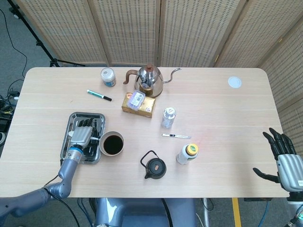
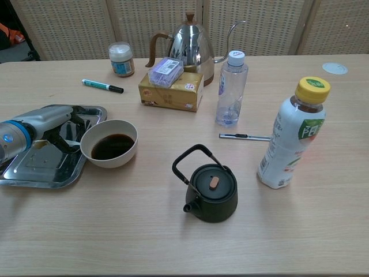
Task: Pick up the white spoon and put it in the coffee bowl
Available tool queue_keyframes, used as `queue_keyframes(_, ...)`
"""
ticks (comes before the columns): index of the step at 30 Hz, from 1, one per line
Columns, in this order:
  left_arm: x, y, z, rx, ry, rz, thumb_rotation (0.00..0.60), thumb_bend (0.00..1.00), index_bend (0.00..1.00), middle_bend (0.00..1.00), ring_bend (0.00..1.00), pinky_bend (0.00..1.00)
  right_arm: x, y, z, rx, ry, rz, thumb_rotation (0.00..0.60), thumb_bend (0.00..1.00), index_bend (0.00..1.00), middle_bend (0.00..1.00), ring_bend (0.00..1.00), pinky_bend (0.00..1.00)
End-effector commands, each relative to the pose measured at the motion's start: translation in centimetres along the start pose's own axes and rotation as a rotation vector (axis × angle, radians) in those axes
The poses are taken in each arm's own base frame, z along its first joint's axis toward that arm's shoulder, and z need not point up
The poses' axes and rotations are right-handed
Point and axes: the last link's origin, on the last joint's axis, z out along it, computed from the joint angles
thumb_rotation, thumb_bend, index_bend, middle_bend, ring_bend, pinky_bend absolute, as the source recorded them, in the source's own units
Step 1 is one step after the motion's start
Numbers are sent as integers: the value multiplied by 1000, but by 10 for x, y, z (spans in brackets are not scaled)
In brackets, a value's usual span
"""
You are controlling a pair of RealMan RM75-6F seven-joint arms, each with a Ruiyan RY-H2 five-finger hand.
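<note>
A metal tray point(image 1: 85, 114) point(image 2: 40, 168) lies at the table's left front. My left hand point(image 1: 81, 135) point(image 2: 49, 123) is low over it, its fingers point(image 2: 62, 140) arched down into the tray. The white spoon point(image 1: 93, 138) point(image 2: 71, 142) lies in the tray, its handle poking out from under the fingers toward the bowl. Whether the fingers grip it is hidden. The coffee bowl point(image 1: 112, 133) point(image 2: 109, 162), white and holding dark coffee, stands just right of the tray. My right hand point(image 1: 286, 163) hangs open with spread fingers off the table's right front edge, in the head view only.
A black teapot point(image 1: 154, 168) point(image 2: 212, 187) stands right of the bowl, with a yellow-capped bottle point(image 1: 188, 153), a thin metal tool point(image 1: 176, 135) and a water bottle point(image 1: 168, 117) beyond. Further back are a tissue box point(image 1: 138, 104), a steel kettle point(image 1: 149, 80), a marker point(image 1: 99, 95) and a jar point(image 1: 108, 76).
</note>
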Motion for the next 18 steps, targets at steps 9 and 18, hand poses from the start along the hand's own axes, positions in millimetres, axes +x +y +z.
queue_keyframes(9, 3, -5, -2, 6, 18, -1, 600, 412, 637, 0, 0, 0, 1, 0, 0, 2, 1, 5, 600, 0, 43, 0, 0, 0)
queue_keyframes(18, 15, -10, -11, -8, 48, -43, 600, 431, 651, 0, 0, 0, 0, 0, 0, 3, -2, 8, 600, 0, 43, 0, 0, 0)
